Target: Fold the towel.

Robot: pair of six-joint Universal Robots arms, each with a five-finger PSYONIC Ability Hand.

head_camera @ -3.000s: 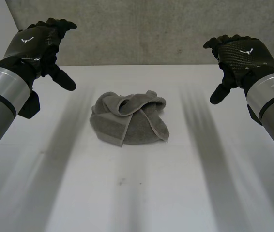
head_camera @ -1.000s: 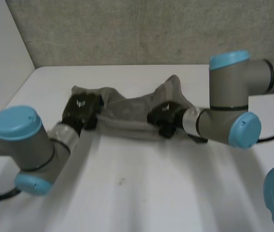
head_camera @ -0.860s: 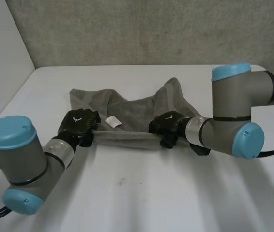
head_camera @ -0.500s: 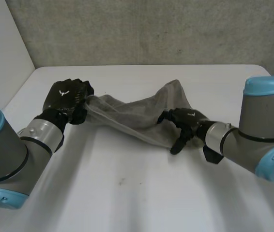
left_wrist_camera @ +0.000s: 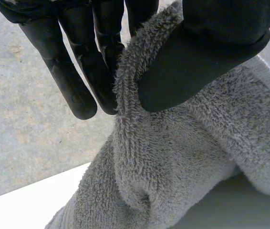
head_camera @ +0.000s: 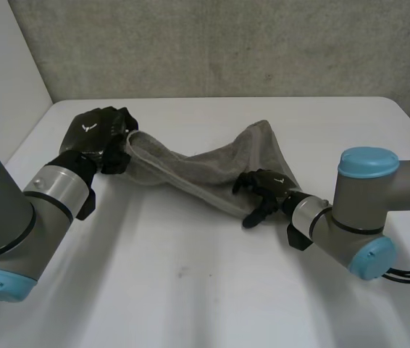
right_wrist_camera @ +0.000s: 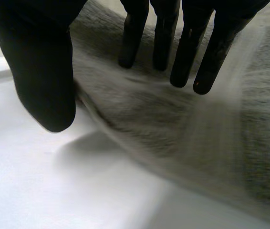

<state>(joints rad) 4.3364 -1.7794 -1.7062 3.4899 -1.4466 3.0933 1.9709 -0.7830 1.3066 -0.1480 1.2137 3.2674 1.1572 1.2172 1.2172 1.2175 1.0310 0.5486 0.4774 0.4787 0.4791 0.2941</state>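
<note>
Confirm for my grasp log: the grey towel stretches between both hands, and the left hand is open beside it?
Not open: the left wrist view shows the left hand pinching the grey towel between thumb and fingers. It stretches to the right hand.

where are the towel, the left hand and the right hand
towel [head_camera: 190, 172]: head view, on its stretched middle between the hands
left hand [head_camera: 89, 136]: head view, on the back of the hand
right hand [head_camera: 270, 185]: head view, on the back of the hand

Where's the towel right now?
In the head view the towel stretches across the middle of the white table, one end pinched in the left hand, the other by the right hand.
</note>
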